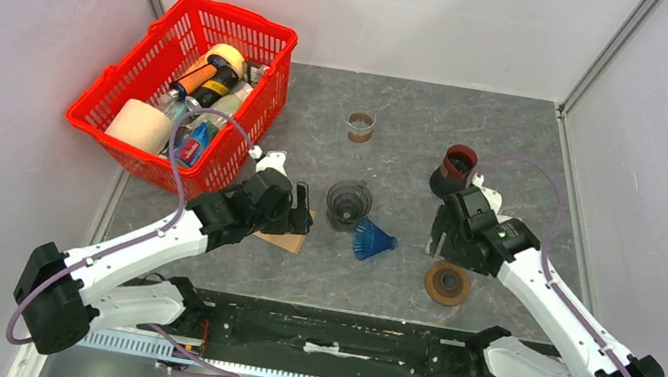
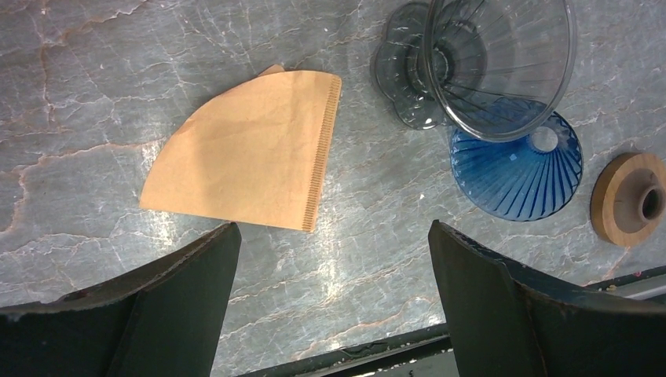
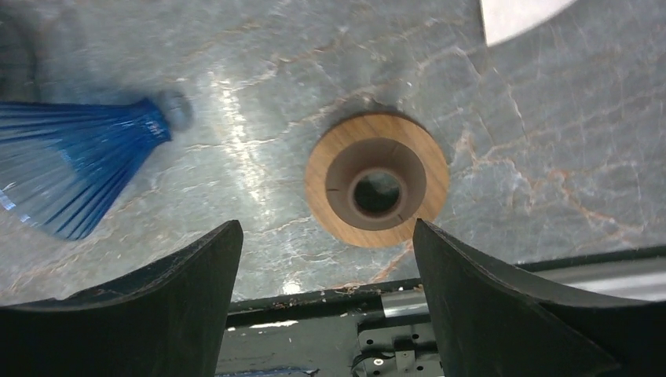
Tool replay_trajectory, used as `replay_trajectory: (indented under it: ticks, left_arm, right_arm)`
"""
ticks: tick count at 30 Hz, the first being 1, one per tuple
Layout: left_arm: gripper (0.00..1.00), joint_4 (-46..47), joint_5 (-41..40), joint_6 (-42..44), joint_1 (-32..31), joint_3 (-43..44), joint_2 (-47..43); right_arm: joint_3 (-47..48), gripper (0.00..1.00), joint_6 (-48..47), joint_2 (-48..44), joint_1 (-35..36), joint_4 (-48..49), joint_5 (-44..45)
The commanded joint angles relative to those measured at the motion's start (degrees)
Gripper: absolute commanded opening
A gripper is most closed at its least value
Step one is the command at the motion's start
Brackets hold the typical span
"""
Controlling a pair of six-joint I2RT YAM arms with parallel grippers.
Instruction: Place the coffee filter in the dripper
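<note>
Near table (image 1: 520,137) front edge, left fingers (image 2: 173,306) held spread, nothing gripped; right fingers (image 3: 157,306) likewise spread, above wooden ring (image 3: 377,188). Just beyond left fingers, coffee filter (image 2: 251,149) laid flat on table. Farther right, clear dripper (image 2: 495,63), blue ribbed cone (image 2: 514,169) beside it.

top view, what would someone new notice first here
The packed red basket at the far left stands out most. Next comes the blue dripper, lying on its side in the middle beside the clear dripper. A brown filter lies flat just left of them.
</note>
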Motion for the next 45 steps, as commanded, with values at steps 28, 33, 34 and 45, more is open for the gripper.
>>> replay_trajectory:
  ticks: [28,33,34,45]
  left_arm:
    - [0.97,1.64,0.68,-3.04,-0.15,-2.39,-2.52]
    - [0.97,1.62,0.75,-3.15,-0.14,-2.57,-2.65]
    - [0.97,1.61,0.72,-3.13,-0.22,-2.60,-2.59]
    - [0.97,0.89,0.43,-3.30,-0.14,-2.69,-3.16]
  right_arm:
    - [-13.87,0.50,13.49,4.54,-8.65,3.76,0.29]
    - [-14.72,0.45,13.05,7.47,-8.63,6.93,0.15]
    - [-14.89,0.43,12.99,8.04,-8.58,7.61,-0.01]
    - [-16.33,0.11,12.71,7.99,-8.60,10.36,1.07]
